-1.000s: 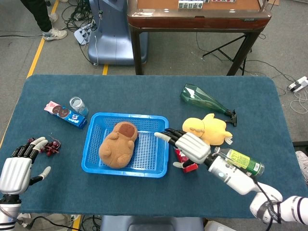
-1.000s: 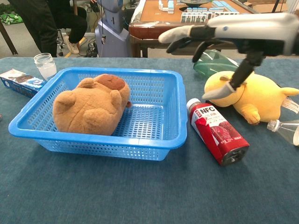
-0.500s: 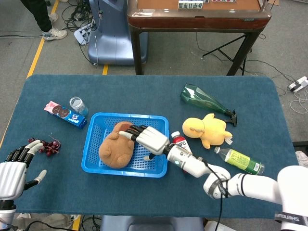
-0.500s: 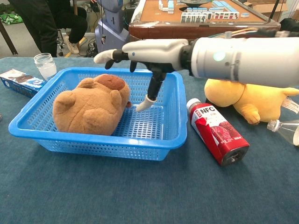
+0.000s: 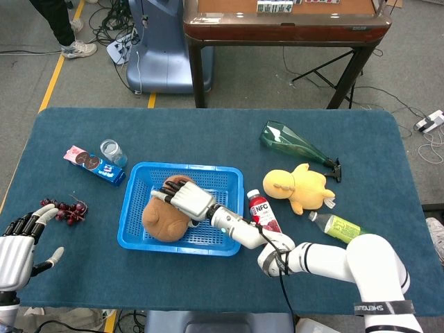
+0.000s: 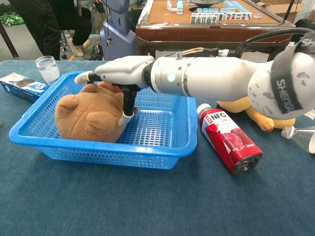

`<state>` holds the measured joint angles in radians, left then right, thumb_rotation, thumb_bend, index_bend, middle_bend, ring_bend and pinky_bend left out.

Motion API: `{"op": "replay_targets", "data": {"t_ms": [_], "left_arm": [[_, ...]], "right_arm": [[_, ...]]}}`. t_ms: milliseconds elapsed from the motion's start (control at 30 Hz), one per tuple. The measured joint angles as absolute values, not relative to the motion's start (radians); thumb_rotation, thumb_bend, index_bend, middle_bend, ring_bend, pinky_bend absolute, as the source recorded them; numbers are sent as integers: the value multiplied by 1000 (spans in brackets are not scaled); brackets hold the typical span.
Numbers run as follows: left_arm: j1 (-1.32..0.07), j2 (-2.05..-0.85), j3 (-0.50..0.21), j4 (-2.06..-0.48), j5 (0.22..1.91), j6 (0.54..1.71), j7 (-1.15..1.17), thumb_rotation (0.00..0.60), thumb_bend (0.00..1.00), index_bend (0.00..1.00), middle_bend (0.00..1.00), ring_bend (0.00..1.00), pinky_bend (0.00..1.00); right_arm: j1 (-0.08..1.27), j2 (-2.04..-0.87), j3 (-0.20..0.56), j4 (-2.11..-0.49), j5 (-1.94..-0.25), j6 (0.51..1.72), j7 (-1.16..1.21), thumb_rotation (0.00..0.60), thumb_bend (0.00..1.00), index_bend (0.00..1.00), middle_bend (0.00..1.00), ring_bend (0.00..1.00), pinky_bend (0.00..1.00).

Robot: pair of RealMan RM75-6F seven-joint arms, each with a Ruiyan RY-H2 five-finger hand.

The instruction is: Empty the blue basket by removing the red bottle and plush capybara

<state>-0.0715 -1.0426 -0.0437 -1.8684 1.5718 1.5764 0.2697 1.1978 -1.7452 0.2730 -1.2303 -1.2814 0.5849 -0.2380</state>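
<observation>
The brown plush capybara [image 5: 158, 216] [image 6: 84, 117] lies in the left half of the blue basket [image 5: 133, 208] [image 6: 103, 153]. My right hand [image 5: 186, 200] [image 6: 121, 72] reaches over the basket from the right and rests on the capybara's head end, fingers spread across its top and thumb down against its side. The red bottle [image 5: 263, 211] [image 6: 229, 139] lies on the table just right of the basket, outside it, cap pointing away. At the near left table edge my left hand [image 5: 16, 244] hovers with fingers apart, holding nothing.
A yellow plush duck [image 5: 300, 187], a dark green glass bottle [image 5: 295, 144] and a green-labelled plastic bottle [image 5: 338, 226] lie right of the basket. A cookie pack [image 5: 96, 165], a glass jar [image 5: 112, 151] and red berries [image 5: 66, 208] lie to its left.
My right hand has swept left from above the red bottle, across the basket, onto the capybara. The left hand has barely moved.
</observation>
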Motion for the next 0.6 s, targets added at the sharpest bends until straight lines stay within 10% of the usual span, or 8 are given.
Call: {"op": "replay_targets", "data": {"t_ms": [133,400,600], "left_arm": [[-69,-1041,-43,-1868,1571,1575,268,600,243,235,195,199,231],[-65,-1038,-42,-1868,1573,1578,258,600,243,237,195,199,231],[-62,-1033,-47,-1862,1565,1583,244,600,243,237,195,199,231]], "right_arm": [[1223,-1779,262,-1195,-1238,570,-301,600,39,62,133,54,187],[1232,-1864,250,-1109,-1205,669,-393,600,247,740,557,453,515],[1217,-1902,255,-1051,-1261,760,-301,600,282,826,634,543,625]]}}
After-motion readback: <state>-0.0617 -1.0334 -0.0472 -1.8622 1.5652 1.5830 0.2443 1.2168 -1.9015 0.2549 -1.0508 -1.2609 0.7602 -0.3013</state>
